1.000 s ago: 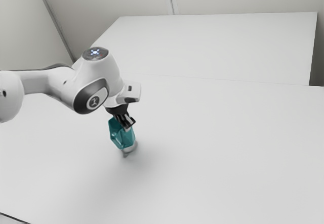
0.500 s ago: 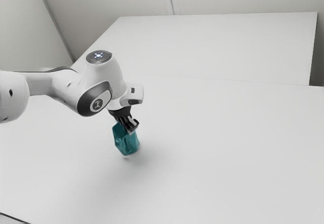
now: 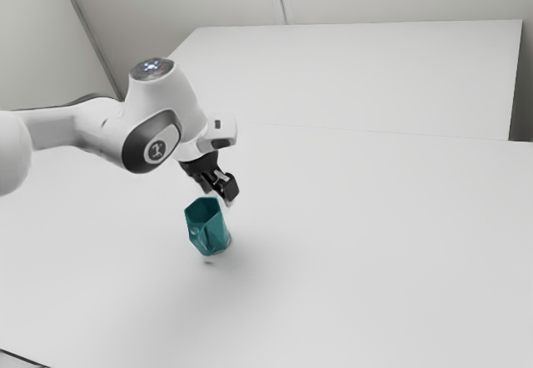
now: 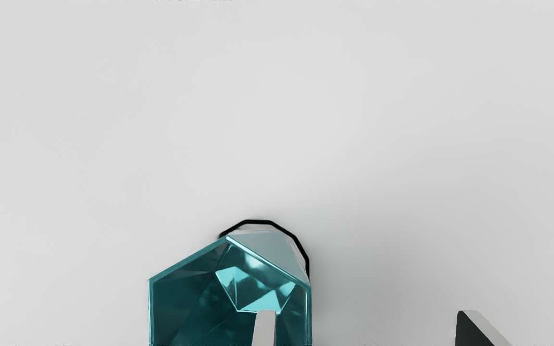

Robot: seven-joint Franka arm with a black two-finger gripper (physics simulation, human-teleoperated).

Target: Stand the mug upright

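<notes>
clearly, the mug (image 3: 208, 228) stands upright near the tool (image 3: 224, 193), fingers apart.

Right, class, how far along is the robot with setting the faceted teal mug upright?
The faceted teal mug looks nearly upright, mouth facing up. Nothing is in hand: the black two-finger gripper stands open above it. Left, probably: confirming the mug's base sits flat, then backing away.

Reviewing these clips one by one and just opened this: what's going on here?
A Franka arm is working at a table with a teal faceted mug. Its gripper is open just above the mug, not holding it. The mug's mouth faces up, and it looks to be standing on its base, as the task wants.
</notes>
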